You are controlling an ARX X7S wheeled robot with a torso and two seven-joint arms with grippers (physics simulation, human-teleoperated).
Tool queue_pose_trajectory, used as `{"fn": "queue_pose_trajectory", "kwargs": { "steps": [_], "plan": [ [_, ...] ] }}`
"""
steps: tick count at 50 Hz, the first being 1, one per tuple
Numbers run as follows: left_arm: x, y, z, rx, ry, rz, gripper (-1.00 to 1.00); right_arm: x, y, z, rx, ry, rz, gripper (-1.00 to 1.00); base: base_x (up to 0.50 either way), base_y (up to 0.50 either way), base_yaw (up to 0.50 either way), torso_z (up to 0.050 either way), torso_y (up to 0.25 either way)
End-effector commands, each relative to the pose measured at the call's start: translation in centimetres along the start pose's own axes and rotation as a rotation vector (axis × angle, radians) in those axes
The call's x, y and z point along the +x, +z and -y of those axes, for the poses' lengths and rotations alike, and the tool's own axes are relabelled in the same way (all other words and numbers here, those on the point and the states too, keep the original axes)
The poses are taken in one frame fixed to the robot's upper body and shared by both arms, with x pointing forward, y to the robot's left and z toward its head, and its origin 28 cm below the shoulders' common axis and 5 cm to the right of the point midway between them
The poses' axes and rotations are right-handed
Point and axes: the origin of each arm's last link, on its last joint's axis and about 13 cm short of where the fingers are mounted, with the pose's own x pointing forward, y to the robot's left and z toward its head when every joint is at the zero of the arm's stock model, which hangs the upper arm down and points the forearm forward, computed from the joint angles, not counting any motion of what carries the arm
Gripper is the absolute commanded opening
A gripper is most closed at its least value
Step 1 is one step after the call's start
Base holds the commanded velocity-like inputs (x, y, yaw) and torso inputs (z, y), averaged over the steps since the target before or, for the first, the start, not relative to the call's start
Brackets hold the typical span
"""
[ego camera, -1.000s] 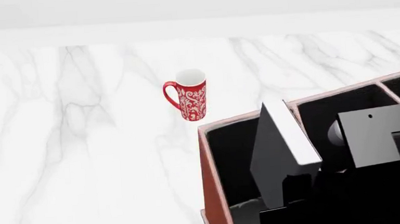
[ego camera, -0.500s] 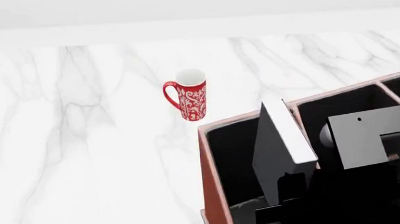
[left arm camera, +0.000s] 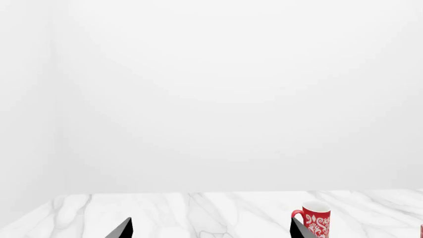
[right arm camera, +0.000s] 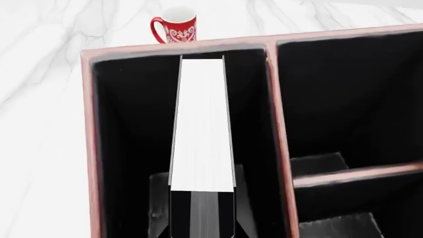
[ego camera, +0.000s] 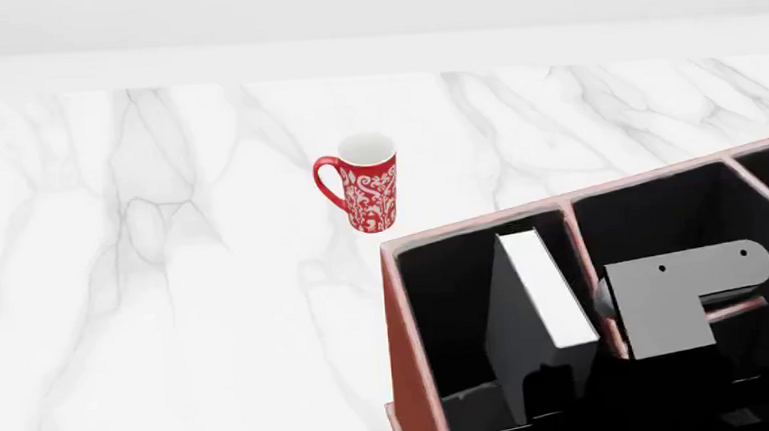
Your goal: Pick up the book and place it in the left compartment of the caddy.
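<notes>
Right gripper (ego camera: 546,406): nearest item, low in the head view, dark and partly cut off. Jaws pinching the near end of the book, one pad to each cover, as the right wrist view shows.

Book (right arm camera: 201,129): black covers, white page edges facing up. Standing on edge inside the left compartment (right arm camera: 129,129), lined up along its length, roughly midway between the outer wall and the long divider, touching neither as far as can be seen. Its top edge sits about level with the rim in the head view (ego camera: 543,286). Whether its lower edge rests on the floor is hidden.

Caddy (ego camera: 399,345): reddish-brown, black inside, on the white marble counter (ego camera: 162,289). The two shorter sections hold nothing visible.

Mug (ego camera: 363,195): red, patterned, upright on the counter just beyond the caddy's far corner.

Left gripper (left arm camera: 208,233): two dark fingertips well apart, jaws spread, holding nothing.

Progress: pick-up done; book inside the correct compartment. Judged remaining: lower fully if needed, release, withdraw.
</notes>
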Motion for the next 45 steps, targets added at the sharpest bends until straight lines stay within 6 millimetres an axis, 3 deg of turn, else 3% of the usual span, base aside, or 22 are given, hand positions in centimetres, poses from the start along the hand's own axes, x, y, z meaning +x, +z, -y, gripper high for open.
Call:
{"fn": "queue_pose_trajectory", "kwargs": {
  "steps": [1,24,45],
  "plan": [
    [0.0,0.0,0.0,0.000,0.001,0.001,1.00,0.8,-0.1,0.3,-0.049,-0.040,0.035,-1.00,0.00,0.00,0.00,0.000,0.000],
    [0.0,0.0,0.0,0.000,-0.001,0.004,1.00,3.2,-1.5,0.5,-0.070,-0.075,0.026,-1.00,0.00,0.00,0.00,0.000,0.001],
    [0.0,0.1,0.0,0.000,0.001,0.003,1.00,3.8,-2.5,0.4,-0.073,-0.037,0.017,-1.00,0.00,0.00,0.00,0.000,0.001]
  ]
}}
